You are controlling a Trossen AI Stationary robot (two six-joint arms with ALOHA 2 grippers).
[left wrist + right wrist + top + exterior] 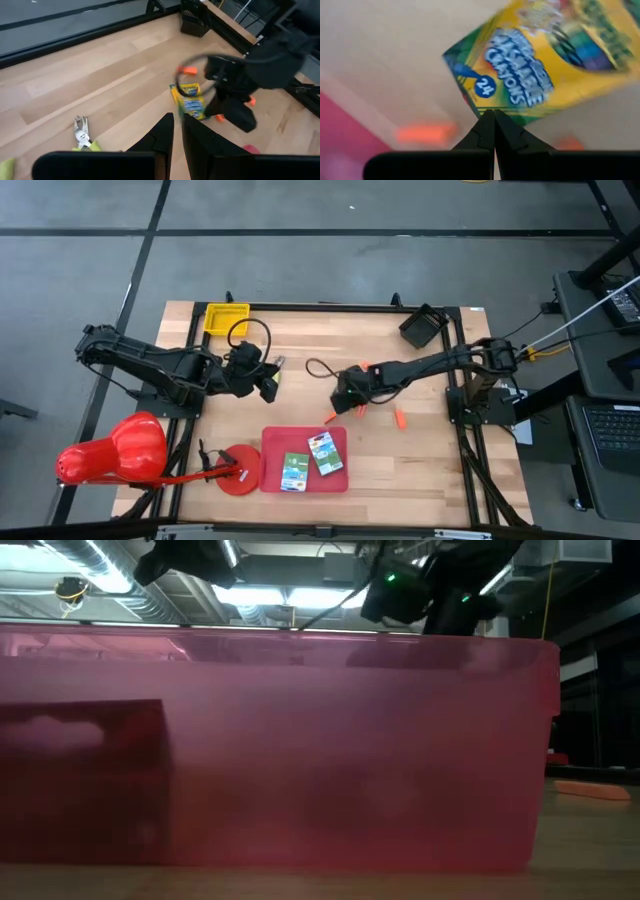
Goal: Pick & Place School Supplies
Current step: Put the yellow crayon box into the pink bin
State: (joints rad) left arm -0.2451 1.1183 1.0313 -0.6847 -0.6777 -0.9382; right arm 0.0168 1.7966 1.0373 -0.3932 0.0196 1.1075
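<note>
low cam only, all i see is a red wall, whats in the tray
Observer: A green-white pack and a second pack lie in the tray.
Operator: wheres the right hand
Observer: Mid-table. The right hand is shut, its tips at a crayon box.
Operator: and the left
Observer: The left hand is left of it, with pliers on the table nearby.
</note>
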